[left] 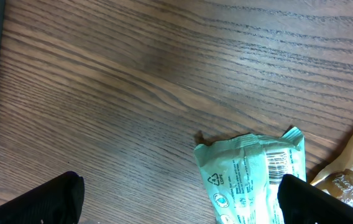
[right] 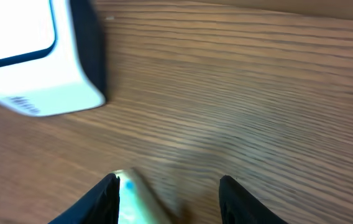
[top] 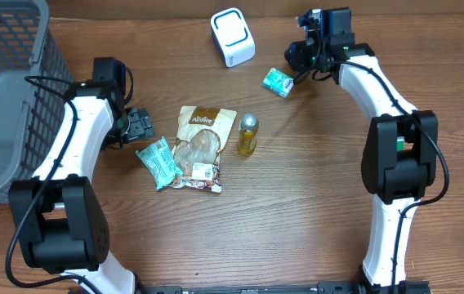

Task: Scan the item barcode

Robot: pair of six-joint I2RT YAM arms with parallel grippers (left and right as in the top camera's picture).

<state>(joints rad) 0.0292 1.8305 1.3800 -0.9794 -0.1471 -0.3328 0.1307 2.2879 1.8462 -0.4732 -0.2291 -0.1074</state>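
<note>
Largest first: basket (top: 3, 98) at the far left corner, no part in this step. Then bag (top: 202, 147), flat mid-table, brown top, clear window. Scanner (top: 232, 37) at the back, white with a blue edge, well apart from the bag. Pouch (top: 157, 162) just beside the bag's left side, barcode showing in the left wrist view. Left gripper (top: 140, 124) near its upper end, fingers spread wide, clamped on nothing. Bottle (top: 248, 135) just right of the bag.

Smallest: pack (top: 278, 82), green and white, on the table between scanner and right gripper (top: 301, 59). Taken here as the item to scan. Right gripper fingers apart, not clamped. In the right wrist view, a pale blurred edge of the pack next to one finger. Touching or not: cannot tell.

Handling, as a guess: light, small, probably film-wrapped, so slick and a little yielding. No call for a hard squeeze. Best taken across the narrow width, near the middle, low enough not to skid out. Barcode face not visible, so keep the fingers off the broad faces, leaving both free to turn toward the scanner window.
</note>
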